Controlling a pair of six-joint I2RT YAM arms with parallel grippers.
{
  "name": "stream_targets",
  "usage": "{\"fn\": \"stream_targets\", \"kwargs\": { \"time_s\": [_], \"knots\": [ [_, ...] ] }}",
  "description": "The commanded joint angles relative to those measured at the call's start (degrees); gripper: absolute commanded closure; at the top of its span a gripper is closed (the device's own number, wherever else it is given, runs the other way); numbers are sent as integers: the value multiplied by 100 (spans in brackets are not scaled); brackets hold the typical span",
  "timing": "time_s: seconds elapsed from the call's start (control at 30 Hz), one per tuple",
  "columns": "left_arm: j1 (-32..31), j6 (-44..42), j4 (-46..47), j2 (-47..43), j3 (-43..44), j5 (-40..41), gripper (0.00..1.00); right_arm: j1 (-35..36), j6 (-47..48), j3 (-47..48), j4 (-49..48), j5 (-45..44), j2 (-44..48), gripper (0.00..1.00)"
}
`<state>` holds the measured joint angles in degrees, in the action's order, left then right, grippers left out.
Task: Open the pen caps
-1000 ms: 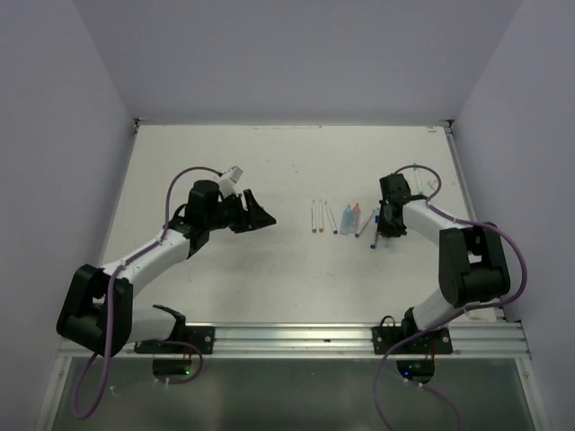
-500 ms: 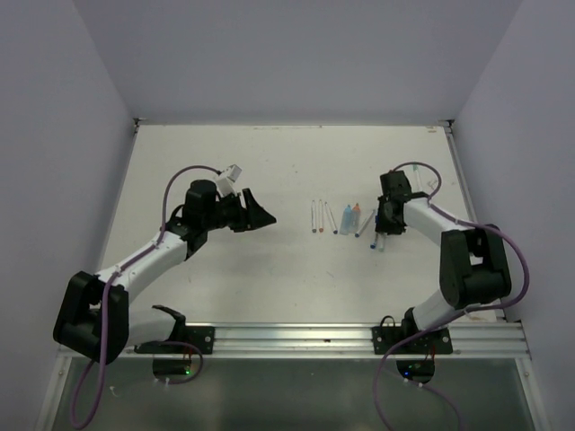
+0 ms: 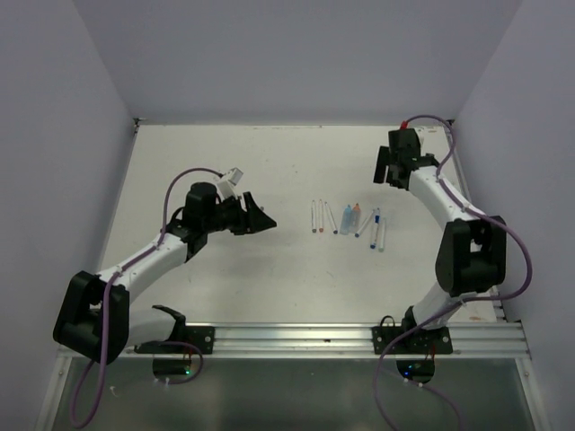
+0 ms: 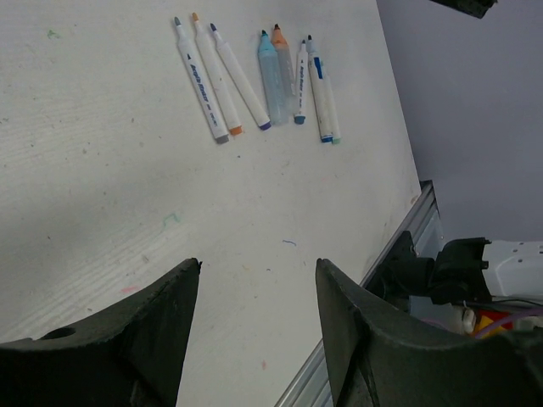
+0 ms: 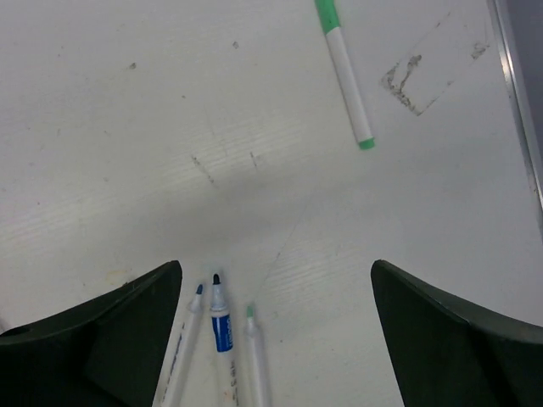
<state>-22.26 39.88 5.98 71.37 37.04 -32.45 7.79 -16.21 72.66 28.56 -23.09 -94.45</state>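
Several pens (image 3: 346, 220) lie in a row at mid-table. In the left wrist view they show as white barrels with bare coloured tips (image 4: 222, 80), with a light blue pen (image 4: 270, 76) and an orange pen (image 4: 281, 41) lying among them. My left gripper (image 3: 261, 215) hovers left of the row, open and empty (image 4: 257, 267). My right gripper (image 3: 385, 168) is raised at the back right, wide open and empty (image 5: 276, 264). Below it lie three uncapped pens (image 5: 221, 326). A green-capped pen (image 5: 344, 76) lies apart, beyond them.
The table's right rail (image 5: 519, 93) runs close to the green-capped pen, with a scuffed tape mark (image 5: 416, 72) beside it. The metal front rail (image 3: 296, 337) carries both arm bases. Purple-grey walls close in three sides.
My right gripper has opened wide and moved from the right end of the pen row up toward the back right, leaving a pen lying there. The left arm has stayed put.
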Motion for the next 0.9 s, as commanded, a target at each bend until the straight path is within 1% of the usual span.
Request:
{"fn": "stream_targets", "kwargs": {
  "time_s": [0.0,0.17,0.2,0.23,0.3,0.37,0.5,0.6,0.63,0.7,0.87],
  "knots": [
    [-24,3,229,8,-39,-209,39,-207,249,450,-8,-556,-388,1],
    [-24,-112,88,-1,-21,-157,39,-611,101,661,1,-433,-942,1],
    [-24,-155,53,-1,-21,-148,39,-760,22,679,1,-355,-1013,1],
    [-24,-164,35,8,-21,-148,39,-762,-14,696,1,-284,-1101,1],
    [-24,-217,-26,34,-4,-131,39,-1094,-102,767,-25,-65,-1329,1],
    [-24,-270,-79,96,58,-122,39,-1183,-111,889,-95,76,-1470,1],
    [-15,-349,-149,228,172,-113,39,-1394,-23,1214,-157,366,-1839,9],
    [-15,-367,-141,316,199,-121,39,-1569,3,1408,-175,761,-2059,14],
    [-15,-367,-132,351,199,-122,39,-1605,12,1461,-192,1058,-2199,14],
    [-6,-349,-88,456,207,-174,39,-1684,108,1645,-201,1306,-2349,13],
    [20,-332,-53,588,234,-236,39,-1781,197,1988,-17,1465,-2727,14]
  ]
}}
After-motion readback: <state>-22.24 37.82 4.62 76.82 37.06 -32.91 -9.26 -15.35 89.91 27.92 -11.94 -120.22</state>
